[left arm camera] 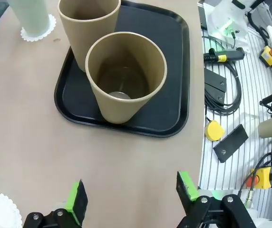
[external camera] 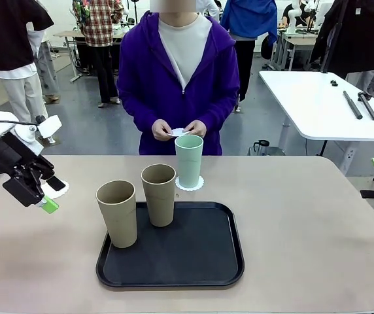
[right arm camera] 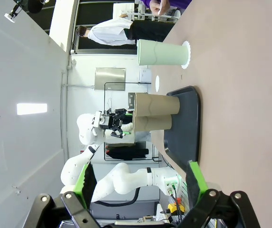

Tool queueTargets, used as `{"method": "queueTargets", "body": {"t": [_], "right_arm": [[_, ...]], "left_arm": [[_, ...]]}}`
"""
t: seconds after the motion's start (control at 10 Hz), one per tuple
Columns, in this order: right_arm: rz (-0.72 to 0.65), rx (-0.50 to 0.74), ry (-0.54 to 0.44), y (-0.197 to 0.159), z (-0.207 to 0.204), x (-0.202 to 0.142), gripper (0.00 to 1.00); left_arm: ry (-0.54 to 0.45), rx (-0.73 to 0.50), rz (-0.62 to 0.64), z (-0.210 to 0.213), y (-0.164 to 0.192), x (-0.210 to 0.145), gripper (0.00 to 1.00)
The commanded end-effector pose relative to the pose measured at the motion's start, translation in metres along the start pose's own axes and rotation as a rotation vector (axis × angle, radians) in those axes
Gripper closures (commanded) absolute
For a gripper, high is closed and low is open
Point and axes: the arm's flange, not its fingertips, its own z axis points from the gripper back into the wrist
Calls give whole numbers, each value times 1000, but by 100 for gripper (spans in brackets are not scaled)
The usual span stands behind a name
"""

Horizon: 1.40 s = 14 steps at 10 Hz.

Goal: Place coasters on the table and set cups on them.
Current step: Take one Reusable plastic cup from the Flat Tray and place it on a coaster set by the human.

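**Q:** What is carrying everything here?

**A:** A large, smooth beige-tan table (external camera: 305, 222) with rounded corners is carrying it all. A person in a purple hooded jacket (external camera: 141, 72) is standing at its far edge. A black rectangular tray (external camera: 200, 252) with rounded corners is lying near the table's near edge, about midway along it.

**Q:** How are the pincers standing?

**A:** The left gripper (external camera: 51, 195) is hovering over the table's left edge. It is released, its green pads wide apart with nothing between them. The right gripper (right arm camera: 140, 178) is likewise standing released and is grasping nothing.

**Q:** Where are the cups standing?

**A:** Two tall, tapered beige-brown matte tumblers are standing upright on the tray. The near tumbler (external camera: 117, 212) is sitting at the tray's left edge. The far tumbler (external camera: 159, 194) is sitting at its far edge, left of the middle. They are standing just beside each other; whether they are touching, I cannot tell. A pale mint green tumbler (external camera: 189, 159) is standing upright on the table, just beyond the tray's far edge.

**Q:** And the coasters?

**A:** One round white paper doily (external camera: 199, 185) with a scalloped edge is lying under the mint tumbler. A second doily (left arm camera: 3, 211) is lying flat at the table's left edge, just beside the left gripper. A third doily (external camera: 177, 132) is being held in the person's hands (external camera: 195, 127) above the table's far edge.
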Motion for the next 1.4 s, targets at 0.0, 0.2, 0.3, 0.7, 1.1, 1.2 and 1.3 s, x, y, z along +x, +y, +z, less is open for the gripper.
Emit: {"method": "queueTargets", "body": {"t": [0.0,0.2,0.3,0.7,1.1,1.2,1.3], "right_arm": [[6,0,12,1,1,-3,0],[6,0,12,1,1,-3,0],[6,0,12,1,1,-3,0],[6,0,12,1,1,-3,0],[6,0,12,1,1,-3,0],[6,0,12,1,1,-3,0],[6,0,12,1,1,-3,0]], "left_arm": [[-4,-5,-1,5,-5,0,0],[-5,3,0,3,-1,0,0],[-67,54,-79,-5,21,-15,0],[-553,-289,-186,-18,77,-46,0],[-751,-258,-141,-52,94,-87,0],[-813,-221,-182,-64,89,-94,0],[-842,-208,-225,-76,85,-100,0]]}}
